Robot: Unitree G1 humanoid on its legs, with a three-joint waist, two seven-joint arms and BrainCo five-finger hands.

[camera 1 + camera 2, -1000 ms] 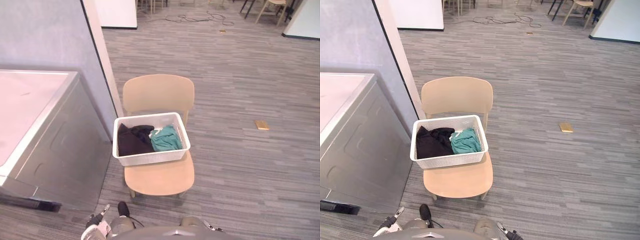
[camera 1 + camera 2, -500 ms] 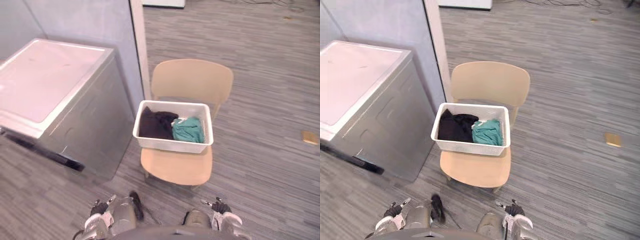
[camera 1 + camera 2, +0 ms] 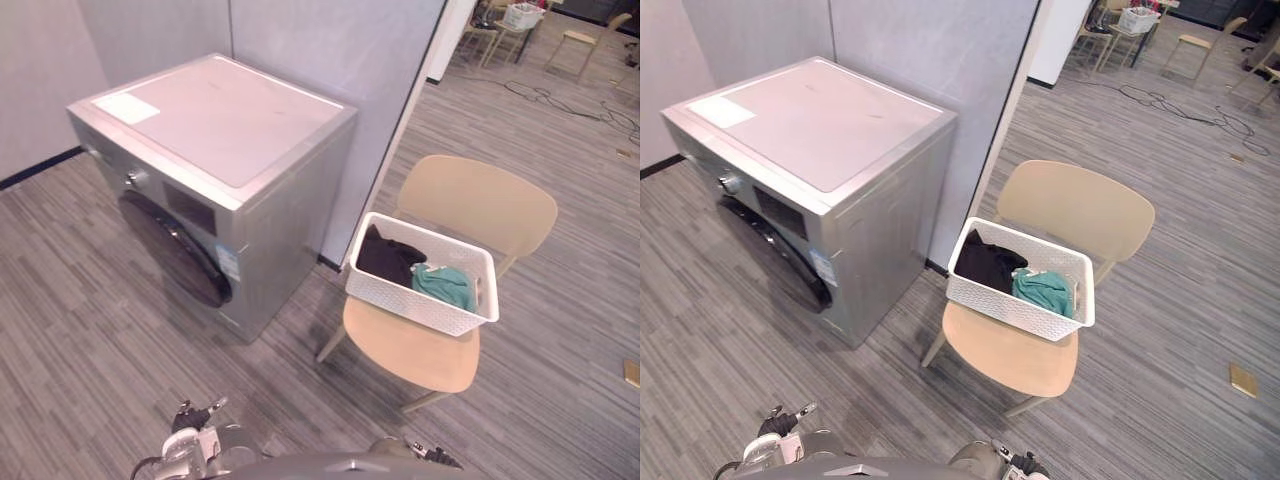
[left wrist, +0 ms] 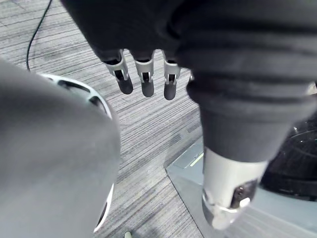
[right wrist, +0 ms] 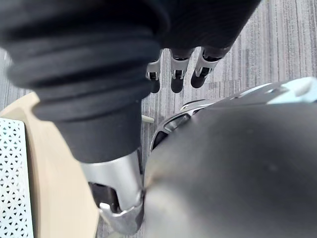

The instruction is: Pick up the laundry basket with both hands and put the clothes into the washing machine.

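Change noted: the head camera had swung round while the objects stayed put. The washing machine (image 3: 225, 125) came fully into view, its dark round door (image 3: 175, 250) apparently closed. The laundry basket (image 3: 410, 303) remained on the chair (image 3: 405, 350) near the washing machine's side, holding 2 items: a black garment (image 3: 388, 258) and a teal garment (image 3: 445, 285).

Assessment: the pick-up had not begun, and the machine had merely been located.

The left hand (image 4: 145, 79) and right hand (image 5: 174, 74) hung low, well apart from the basket. Their fingers were straight and slightly apart, holding and touching nothing.
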